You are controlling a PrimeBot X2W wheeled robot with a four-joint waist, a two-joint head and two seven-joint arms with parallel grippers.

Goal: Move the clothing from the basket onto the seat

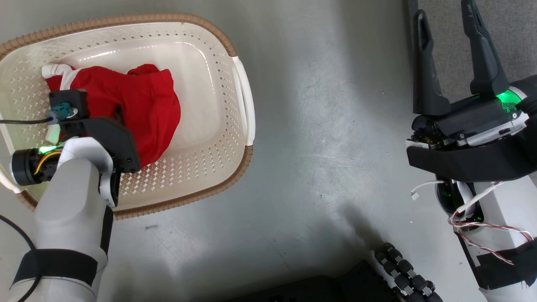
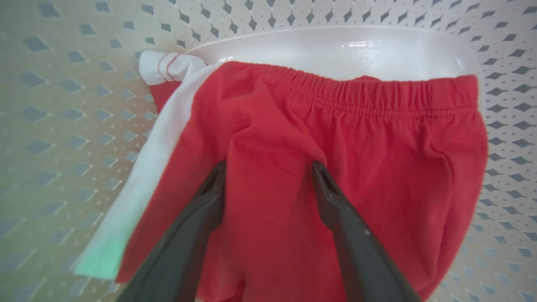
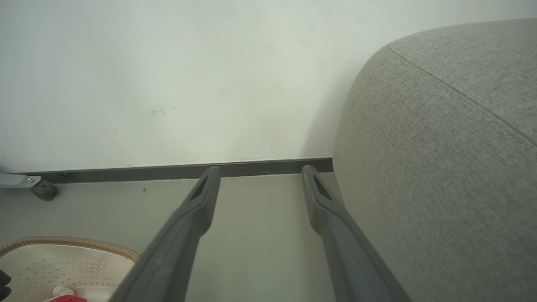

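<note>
The cream basket (image 1: 209,138) with a brown rim stands on the floor at the left. Inside lies the clothing (image 1: 147,105), a red piece with white stripe trim. My left arm (image 1: 71,201) reaches down into the basket over it. In the left wrist view my left gripper (image 2: 268,167) is open, both fingertips pressed into the red cloth (image 2: 377,147) below its elastic waistband, a fold bulging between them. My right gripper (image 1: 445,12) stands open and empty at the upper right, beside the grey seat (image 1: 516,33). The seat (image 3: 440,167) rises just right of the right gripper (image 3: 261,172).
Bare grey floor (image 1: 327,126) lies between basket and seat. A white wall with a dark baseboard (image 3: 251,167) runs behind, with a small caster (image 3: 44,191) at its left. My base's black rollers (image 1: 402,268) show at the bottom. The basket's rim (image 3: 84,243) shows in the right wrist view.
</note>
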